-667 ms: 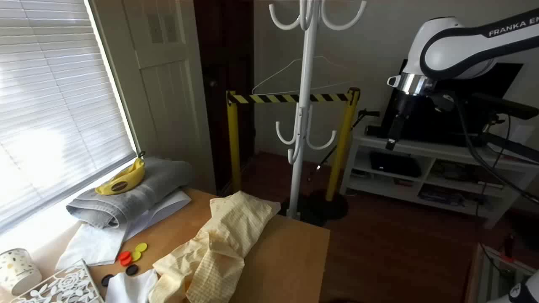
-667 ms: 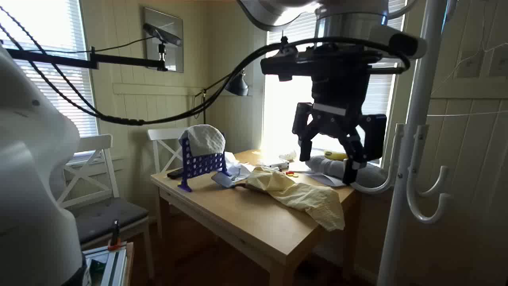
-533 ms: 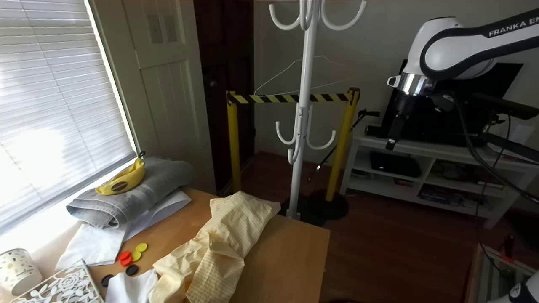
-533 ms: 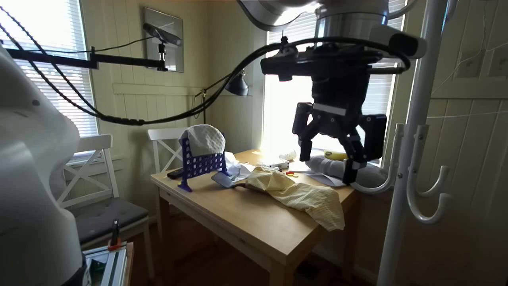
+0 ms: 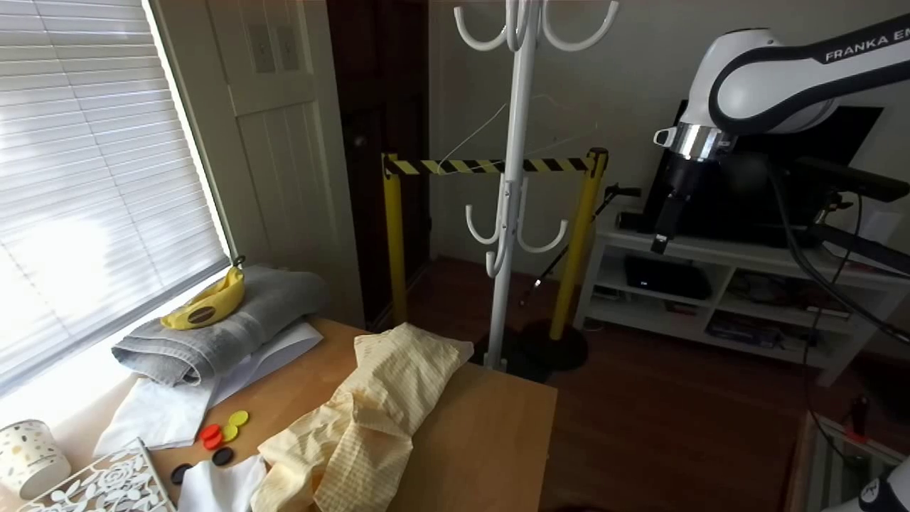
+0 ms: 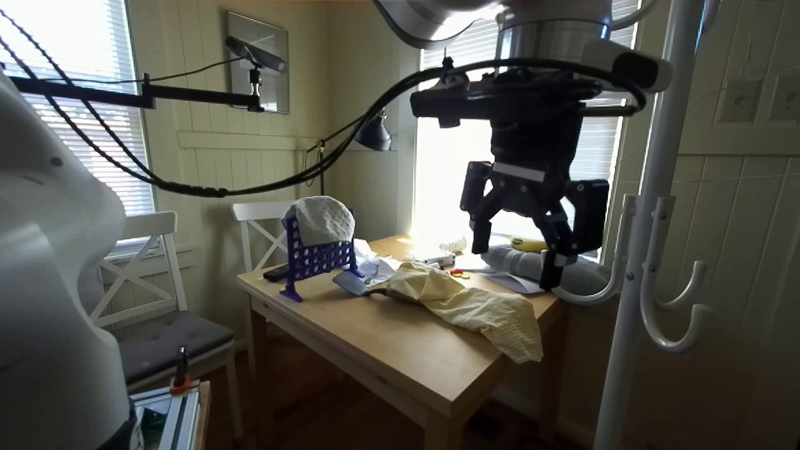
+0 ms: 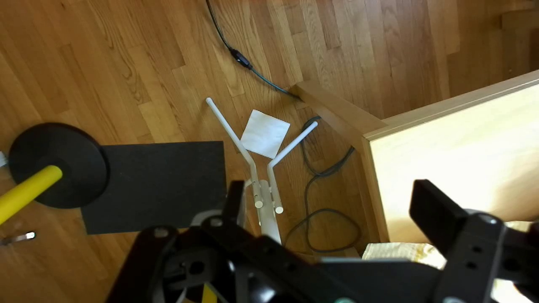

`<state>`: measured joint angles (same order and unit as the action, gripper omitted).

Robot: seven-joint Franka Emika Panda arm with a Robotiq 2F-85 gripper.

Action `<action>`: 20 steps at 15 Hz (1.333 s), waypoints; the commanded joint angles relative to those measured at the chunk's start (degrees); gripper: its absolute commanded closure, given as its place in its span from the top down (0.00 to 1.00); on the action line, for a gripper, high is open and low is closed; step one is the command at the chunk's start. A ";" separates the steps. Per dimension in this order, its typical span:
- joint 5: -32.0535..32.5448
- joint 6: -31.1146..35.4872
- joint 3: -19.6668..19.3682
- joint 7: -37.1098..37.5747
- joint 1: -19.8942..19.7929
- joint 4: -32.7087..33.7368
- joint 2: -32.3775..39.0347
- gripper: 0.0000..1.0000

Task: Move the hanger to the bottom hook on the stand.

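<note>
Evidently the jaws gape wide and empty near the stand (image 5: 514,156), perhaps to avoid snagging the faint hanger (image 5: 473,133), which seems hung from its upper part.

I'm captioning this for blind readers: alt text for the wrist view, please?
The open gripper spans the bottom of a downward view over a wooden floor. A white coat stand, its hooks splayed, shows near the centre; a table is at right, a yellow post at left.
</note>
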<state>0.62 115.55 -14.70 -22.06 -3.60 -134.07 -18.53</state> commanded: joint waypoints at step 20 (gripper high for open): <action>6.75 12.80 -8.07 -34.41 -4.28 -2.61 -15.37 1.00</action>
<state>7.76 125.88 -20.40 -48.87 -8.89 -136.45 -30.24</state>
